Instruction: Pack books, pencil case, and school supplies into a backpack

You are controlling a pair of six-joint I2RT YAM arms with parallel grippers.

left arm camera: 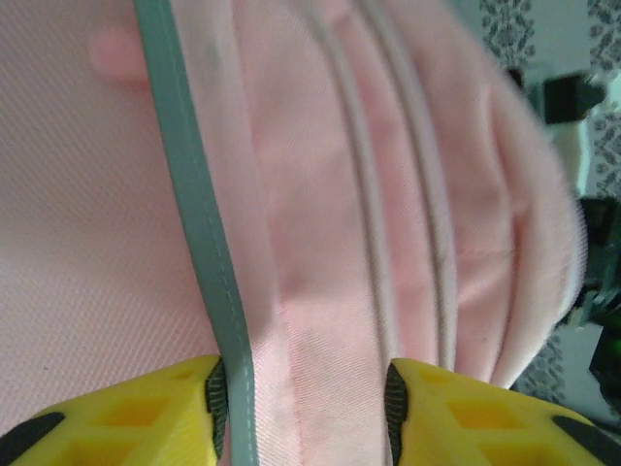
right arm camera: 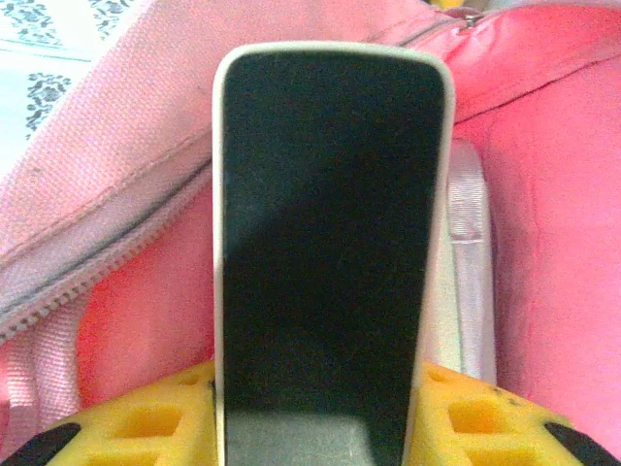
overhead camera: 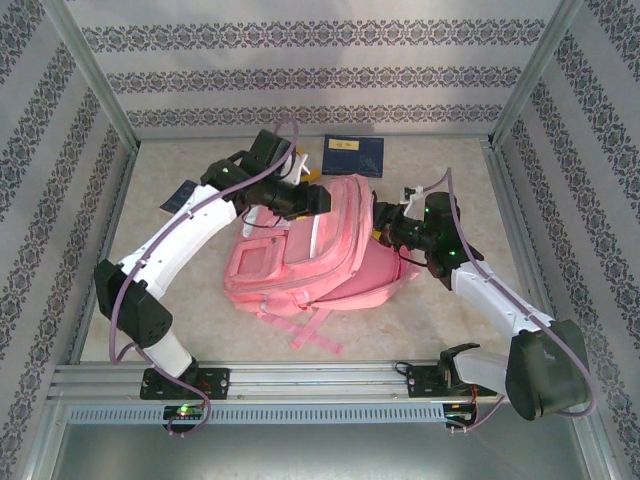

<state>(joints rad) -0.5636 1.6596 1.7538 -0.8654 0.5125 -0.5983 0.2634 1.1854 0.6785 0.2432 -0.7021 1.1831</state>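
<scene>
step: packing school supplies | right gripper (right arm camera: 320,417) clamped on black-and-white bar (right arm camera: 330,223), tip inside open mouth of pink backpack (overhead camera: 300,255) lying mid-table | left gripper (left arm camera: 301,408) jaws part-open over backpack's top fabric | next, likely: push bar deeper, then release

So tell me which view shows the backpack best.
Top external: the whole backpack lies in frame. Left wrist gives a close stretch of its outer fabric and piping; right wrist its open zip and pink lining behind a black bar.
</scene>
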